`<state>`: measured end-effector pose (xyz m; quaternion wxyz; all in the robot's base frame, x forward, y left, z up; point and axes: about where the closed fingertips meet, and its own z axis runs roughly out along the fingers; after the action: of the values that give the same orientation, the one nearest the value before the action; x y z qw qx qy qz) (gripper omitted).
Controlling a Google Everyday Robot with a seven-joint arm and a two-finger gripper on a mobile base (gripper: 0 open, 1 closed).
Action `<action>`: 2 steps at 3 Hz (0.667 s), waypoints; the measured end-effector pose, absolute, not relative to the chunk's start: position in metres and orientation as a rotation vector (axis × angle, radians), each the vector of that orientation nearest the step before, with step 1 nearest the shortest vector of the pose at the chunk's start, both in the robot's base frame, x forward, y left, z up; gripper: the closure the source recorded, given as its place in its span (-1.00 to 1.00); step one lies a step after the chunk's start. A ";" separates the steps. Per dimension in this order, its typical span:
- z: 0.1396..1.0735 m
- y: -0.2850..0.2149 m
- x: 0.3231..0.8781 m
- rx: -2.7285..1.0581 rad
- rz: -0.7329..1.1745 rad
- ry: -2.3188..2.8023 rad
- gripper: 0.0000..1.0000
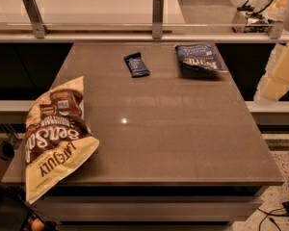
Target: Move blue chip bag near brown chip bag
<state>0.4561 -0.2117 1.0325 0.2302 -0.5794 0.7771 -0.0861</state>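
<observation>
Desk (183, 129) carried three packets: at its front left edge the brown chip bag (55, 136) lay puffed and tilted, one cream end hanging over the rim; at the back, near the middle, lay a small dark-blue bar wrapper (136, 64); right of it, well apart from the brown bag, the blue chip bag (198, 57) lay flat; the gripper (274, 81) hung pale beyond the desk's right edge, touching nothing, its opening impossible to tell
</observation>
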 end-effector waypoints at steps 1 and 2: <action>1.040 -0.230 0.508 -1.478 -0.258 2.179 -1.00; 1.038 -0.242 0.559 -1.380 -0.258 2.211 -1.00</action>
<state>0.5590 -0.2425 1.0379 0.2583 -0.5091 0.8155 -0.0951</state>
